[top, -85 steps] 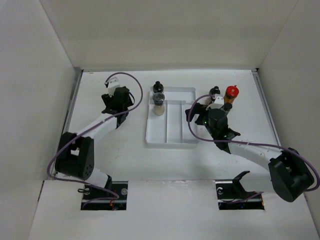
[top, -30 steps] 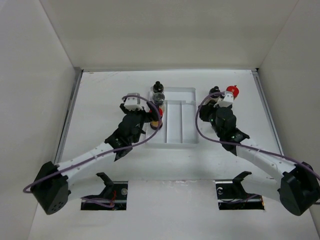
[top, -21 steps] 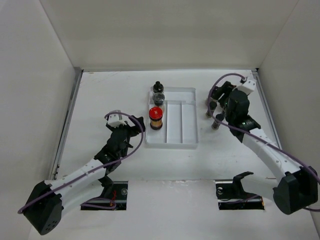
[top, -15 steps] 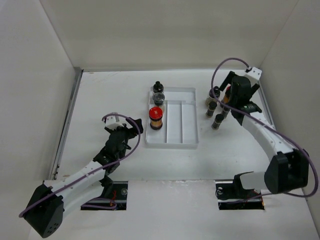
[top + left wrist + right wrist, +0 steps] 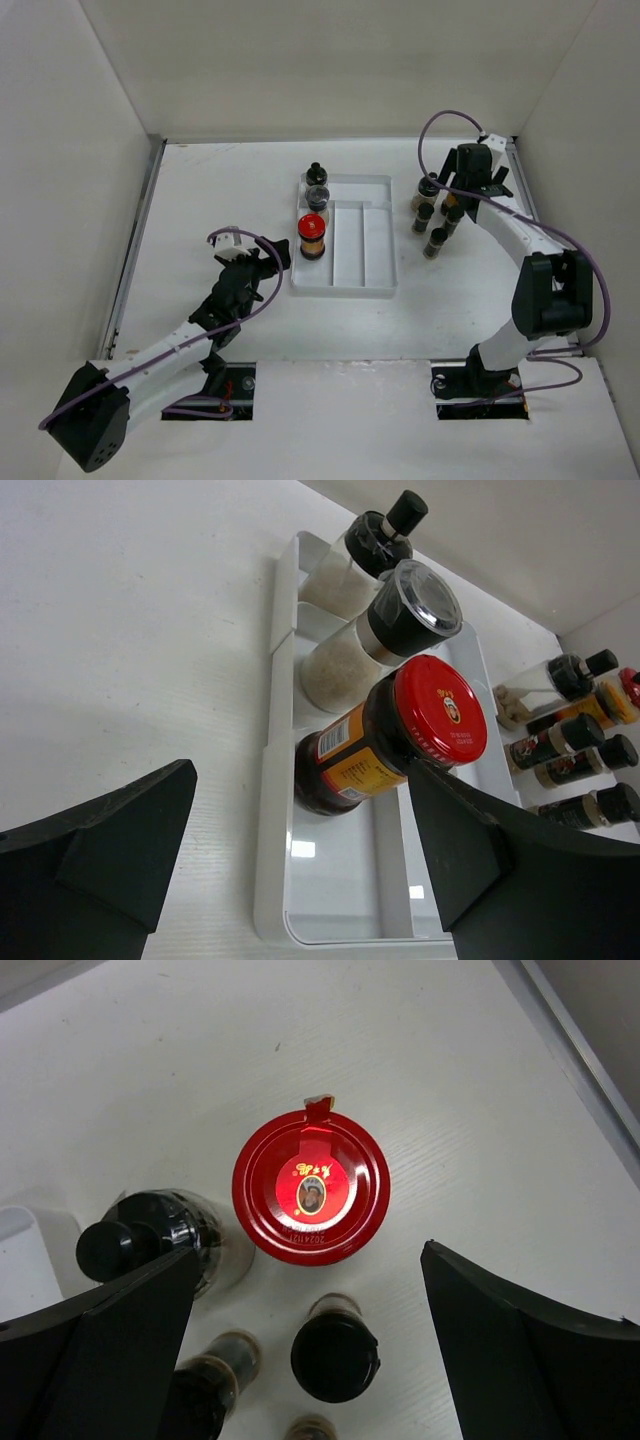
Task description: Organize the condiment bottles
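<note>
- Three in: slim pale bottle with black knob cap [image 5: 316,171], pale grinder bottle with black cap [image 5: 318,195] and red-capped amber bottle [image 5: 313,236], in a row along the left side of the white divided plastic tray [image 5: 350,275].
- Left: second red-capped amber bottle [image 5: 310,1186] plus about four black-capped bottles [image 5: 436,241], clustered on the counter [image 5: 220,190] right of the tray.
- Right pincer [image 5: 308,1252] released, empty, above that red cap.
- Left pincer [image 5: 268,258] released, empty, near the tray's left edge.
- Estimate: under half done.
</note>
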Tool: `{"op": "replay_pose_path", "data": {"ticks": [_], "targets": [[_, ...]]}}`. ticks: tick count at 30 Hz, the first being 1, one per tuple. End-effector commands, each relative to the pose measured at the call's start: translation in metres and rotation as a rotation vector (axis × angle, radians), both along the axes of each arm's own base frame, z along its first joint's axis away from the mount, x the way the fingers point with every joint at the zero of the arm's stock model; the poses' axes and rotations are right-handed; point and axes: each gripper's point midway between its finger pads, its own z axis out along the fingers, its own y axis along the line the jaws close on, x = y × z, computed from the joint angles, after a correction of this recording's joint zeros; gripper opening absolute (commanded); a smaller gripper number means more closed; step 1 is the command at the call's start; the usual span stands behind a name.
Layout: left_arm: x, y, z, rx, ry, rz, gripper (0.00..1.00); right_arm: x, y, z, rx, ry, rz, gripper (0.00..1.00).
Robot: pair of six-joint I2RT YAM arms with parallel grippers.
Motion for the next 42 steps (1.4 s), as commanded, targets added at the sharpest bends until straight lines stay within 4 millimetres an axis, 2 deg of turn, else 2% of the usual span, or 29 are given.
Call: {"op": "replay_pose_path", "data": {"ticks": [1,4,9,17,22,28,37,42], "targets": [[0.002,-0.005,0.01,-0.042,-0.037,-0.013,0.87,0.018,0.0,0.002,0.038,-0.021,0.019,1.0],[0.004,-0.006,0.01,-0.04,-0.039,-0.012,0.87,0.027,0.0,-0.013,0.064,-0.008,0.041,1.0],[0.004,-0.004,0.011,-0.042,-0.051,-0.008,0.87,0.043,0.001,-0.018,0.077,-0.048,0.057,0.97],[0.005,-0.003,0.008,-0.038,-0.046,-0.005,0.86,0.052,-0.014,-0.019,0.059,-0.094,-0.001,0.77],[0.005,-0.004,0.009,-0.04,-0.048,-0.006,0.86,0.05,-0.026,-0.001,0.046,-0.154,-0.036,0.61],[0.004,-0.006,0.009,-0.041,-0.052,-0.012,0.85,0.039,-0.034,0.058,0.025,-0.302,-0.064,0.56],[0.005,-0.009,0.008,-0.042,-0.052,-0.022,0.85,0.009,-0.046,0.148,-0.061,-0.459,-0.104,0.56],[0.005,-0.012,0.008,-0.042,-0.051,-0.031,0.85,-0.001,-0.01,0.206,-0.106,-0.537,-0.008,0.56]]}}
